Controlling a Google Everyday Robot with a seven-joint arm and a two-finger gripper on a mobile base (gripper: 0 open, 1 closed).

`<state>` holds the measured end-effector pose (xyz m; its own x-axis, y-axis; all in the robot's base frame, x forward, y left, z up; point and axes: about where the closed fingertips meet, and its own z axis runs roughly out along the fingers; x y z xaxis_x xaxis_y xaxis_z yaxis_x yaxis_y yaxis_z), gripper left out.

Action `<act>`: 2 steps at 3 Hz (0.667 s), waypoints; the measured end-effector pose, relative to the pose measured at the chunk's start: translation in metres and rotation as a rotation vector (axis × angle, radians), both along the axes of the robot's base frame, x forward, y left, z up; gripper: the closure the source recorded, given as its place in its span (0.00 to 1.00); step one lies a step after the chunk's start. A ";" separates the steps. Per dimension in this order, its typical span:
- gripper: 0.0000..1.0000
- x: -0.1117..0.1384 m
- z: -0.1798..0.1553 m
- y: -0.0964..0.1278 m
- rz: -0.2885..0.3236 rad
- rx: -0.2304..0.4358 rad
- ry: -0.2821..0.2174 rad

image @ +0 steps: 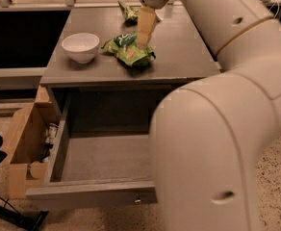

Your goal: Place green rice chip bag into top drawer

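Well below the gripper, toward the camera, the drawer stands open with a bare floor; the robot's arm hides its right part. Just under the gripper, the green chip bag lies on the table near the front edge. Whether the gripper is wide or narrow I cannot tell. The bag looks light, soft and slippery; pinch 1 puffed fold mid-bag. Left sits 1 bowl, beyond it a darker bag; room opens rightward.
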<state>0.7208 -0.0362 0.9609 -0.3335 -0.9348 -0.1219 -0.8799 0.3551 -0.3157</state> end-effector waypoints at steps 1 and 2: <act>0.00 0.024 -0.019 0.020 -0.026 0.028 0.012; 0.00 0.045 -0.044 0.028 -0.085 0.074 0.030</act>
<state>0.7657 -0.0081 0.9168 -0.4161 -0.8916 -0.1787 -0.8540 0.4507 -0.2600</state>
